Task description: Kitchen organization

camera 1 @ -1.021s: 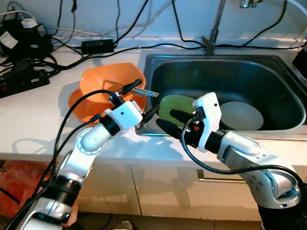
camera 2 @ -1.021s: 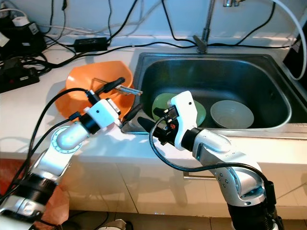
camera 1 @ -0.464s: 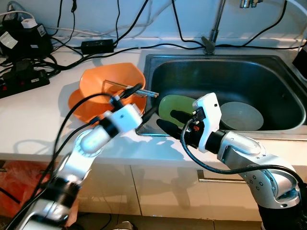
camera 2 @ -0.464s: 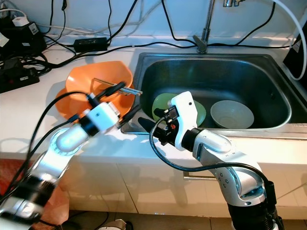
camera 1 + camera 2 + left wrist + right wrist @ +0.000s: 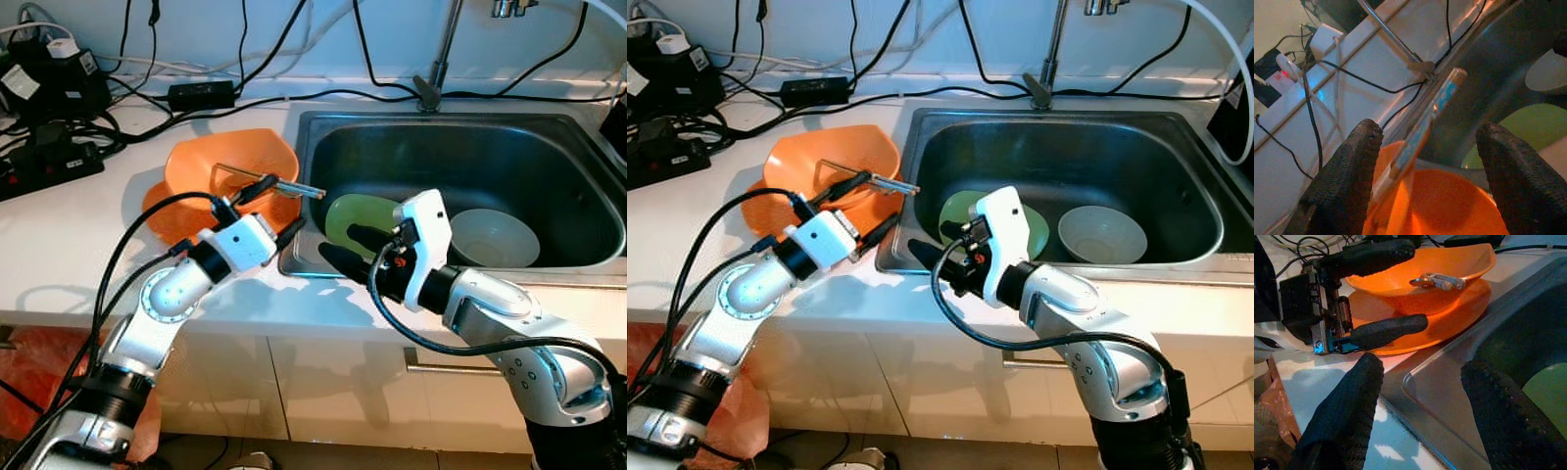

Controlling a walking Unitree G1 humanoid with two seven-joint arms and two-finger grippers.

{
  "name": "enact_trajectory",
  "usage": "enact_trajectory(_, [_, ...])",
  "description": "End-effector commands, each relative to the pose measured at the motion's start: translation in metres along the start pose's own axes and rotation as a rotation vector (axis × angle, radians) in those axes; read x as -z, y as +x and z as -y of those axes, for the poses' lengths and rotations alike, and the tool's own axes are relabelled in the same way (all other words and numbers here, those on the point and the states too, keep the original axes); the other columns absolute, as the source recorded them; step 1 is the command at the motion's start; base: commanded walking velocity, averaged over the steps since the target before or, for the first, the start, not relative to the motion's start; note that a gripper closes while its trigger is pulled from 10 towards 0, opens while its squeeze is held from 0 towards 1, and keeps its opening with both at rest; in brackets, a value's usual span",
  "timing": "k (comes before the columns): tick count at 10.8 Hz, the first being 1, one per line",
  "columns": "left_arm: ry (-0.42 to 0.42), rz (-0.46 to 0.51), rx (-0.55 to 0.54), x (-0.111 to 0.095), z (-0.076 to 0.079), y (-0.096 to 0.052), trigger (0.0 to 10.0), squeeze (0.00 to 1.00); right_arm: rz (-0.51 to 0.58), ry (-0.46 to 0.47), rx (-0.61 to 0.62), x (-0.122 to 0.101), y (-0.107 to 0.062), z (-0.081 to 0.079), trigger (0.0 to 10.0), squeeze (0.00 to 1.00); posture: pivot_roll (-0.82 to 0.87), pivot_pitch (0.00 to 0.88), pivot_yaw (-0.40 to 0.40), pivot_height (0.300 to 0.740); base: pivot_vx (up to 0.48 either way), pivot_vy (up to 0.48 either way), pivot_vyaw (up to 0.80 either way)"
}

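An orange bowl (image 5: 225, 162) sits on an orange plate (image 5: 167, 213) on the white counter, just left of the steel sink (image 5: 460, 127). A pair of chopsticks lies tilted inside the bowl, its far end jutting over the rim toward the sink. In the sink, a green plate (image 5: 358, 217) lies near the front wall, and a pale bowl (image 5: 495, 238) stands upright beside it.

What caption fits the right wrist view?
Right claw open over the sink rim, facing the open left claw beside the orange bowl.
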State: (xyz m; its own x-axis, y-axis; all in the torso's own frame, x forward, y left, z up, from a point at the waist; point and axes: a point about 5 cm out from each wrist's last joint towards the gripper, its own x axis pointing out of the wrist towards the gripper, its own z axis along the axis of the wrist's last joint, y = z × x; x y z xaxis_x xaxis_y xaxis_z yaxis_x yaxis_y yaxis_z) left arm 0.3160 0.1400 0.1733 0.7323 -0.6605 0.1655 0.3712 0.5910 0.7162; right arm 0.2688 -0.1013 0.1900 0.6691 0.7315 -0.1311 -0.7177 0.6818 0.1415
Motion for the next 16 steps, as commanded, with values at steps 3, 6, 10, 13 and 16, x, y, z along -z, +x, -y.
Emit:
enact_trajectory(3, [0.007, 0.01, -0.001, -0.0008, -0.0022, 0.0045, 4.0, 0.0, 0.015, -0.001, 0.017, -0.0018, -0.0017, 0.0013, 10.0, 0.0, 0.08, 0.053, 0.067, 0.74, 0.0, 0.0, 0.0])
enact_trajectory(6, [-0.002, 0.016, 0.006, -0.0007, -0.002, 0.0044, 0.0, 0.0, 0.015, 0.001, 0.019, -0.0016, -0.0022, 0.0011, 10.0, 0.0, 0.08, 0.054, 0.067, 0.74, 0.0, 0.0, 0.0])
enact_trajectory(10, [-0.008, 0.015, 0.021, 0.0005, -0.0015, 0.0037, 0.0, 0.0, 0.012, 0.007, 0.019, -0.0002, -0.002, 0.0008, 10.0, 0.0, 0.08, 0.059, 0.071, 0.74, 0.0, 0.0, 0.0])
enact_trajectory(13, [-0.01, 0.017, 0.025, 0.0009, -0.0011, 0.005, 0.0, 0.0, 0.013, 0.009, 0.021, 0.0003, -0.0018, 0.0003, 10.0, 0.0, 0.08, 0.058, 0.073, 0.74, 0.0, 0.0, 0.0])
enact_trajectory(16, [-0.012, 0.016, 0.026, 0.0013, 0.0001, 0.0085, 0.0, 0.0, 0.015, 0.011, 0.025, 0.0004, -0.0017, 0.0006, 10.0, 0.0, 0.07, 0.059, 0.074, 0.74, 0.0, 0.0, 0.0])
